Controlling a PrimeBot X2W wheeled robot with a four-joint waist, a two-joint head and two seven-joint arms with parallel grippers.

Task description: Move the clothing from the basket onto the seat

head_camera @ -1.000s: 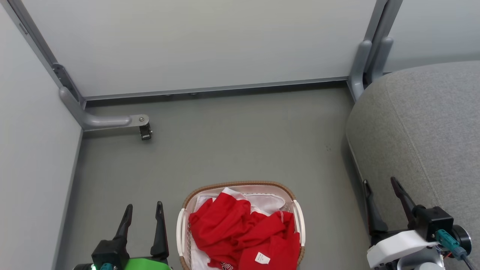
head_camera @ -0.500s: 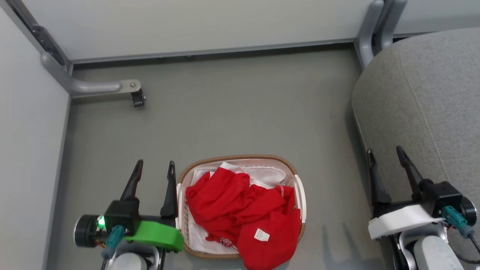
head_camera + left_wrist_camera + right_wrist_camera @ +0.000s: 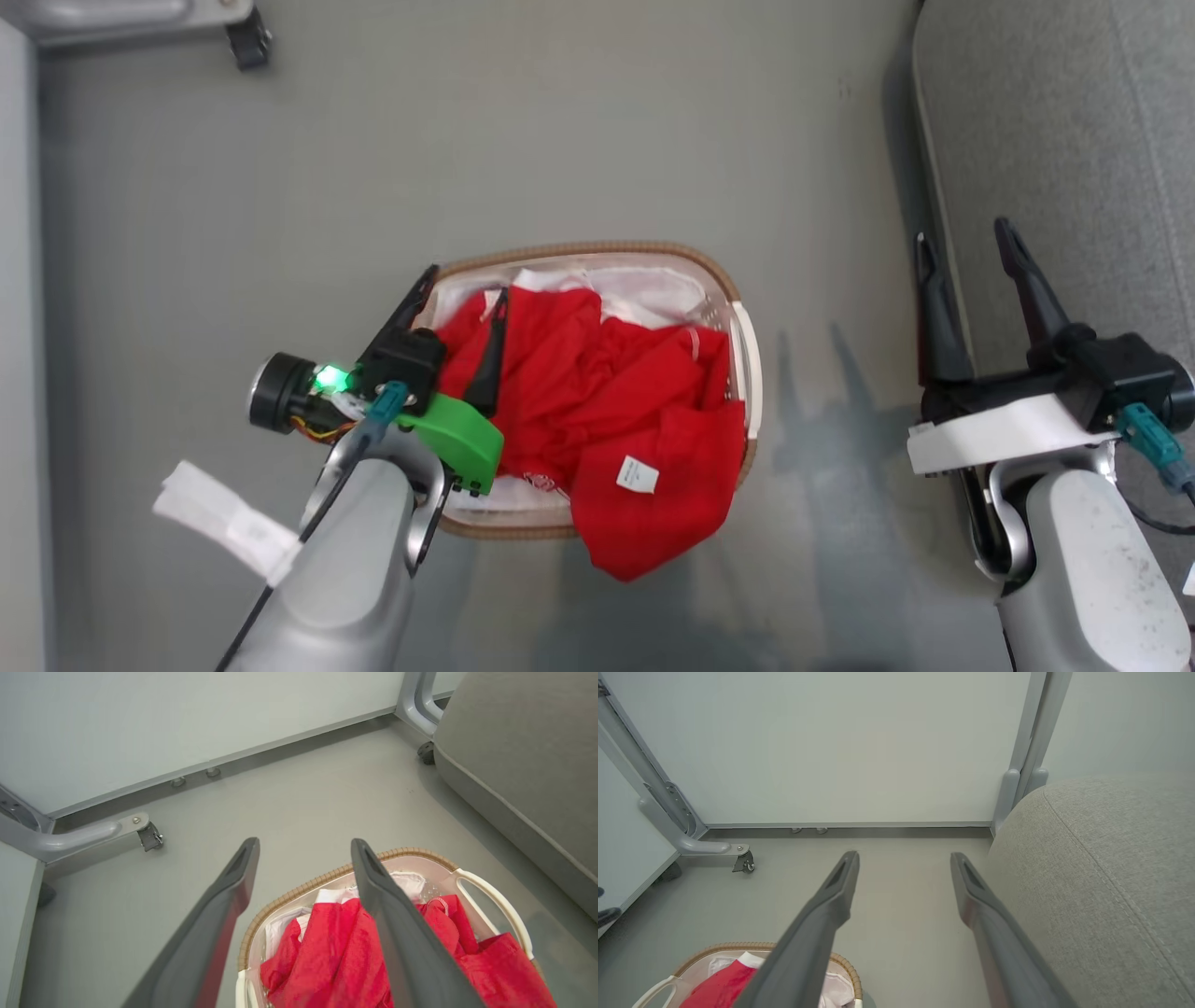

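The left hand [image 3: 467, 282] has two long, dark, tapering fingers set well apart with nothing between them. In the head view it hangs over the 9 o'clock side of the basket [image 3: 579, 250]. One finger lies along the outside of the rim and the other over the red clothing [image 3: 607, 392]; whether either one touches cannot be told. The left wrist view shows the left hand [image 3: 304, 841] the same way, with one finger over bare floor and the other across the red cloth.

The basket is oval, of white perforated plastic, with a brown woven rim and a smooth white handle [image 3: 752, 364] at its 3 o'clock side. The clothing is soft, bright red and crumpled, and it is mostly in the basket. One fold spills over the rim at 5 o'clock, with a small white label [image 3: 637, 474] on it. A white sheet [image 3: 644, 283] shows under it at 12 o'clock.

The right hand [image 3: 963, 231], at 3 o'clock from the basket, is also spread and empty, and it stands at the edge of the seat [image 3: 1055, 121]. The seat is rounded, covered in light grey woven fabric with a stitched seam.

The floor [image 3: 467, 140] is smooth grey. A black caster [image 3: 247, 42] on a metal frame sits at 11 o'clock.
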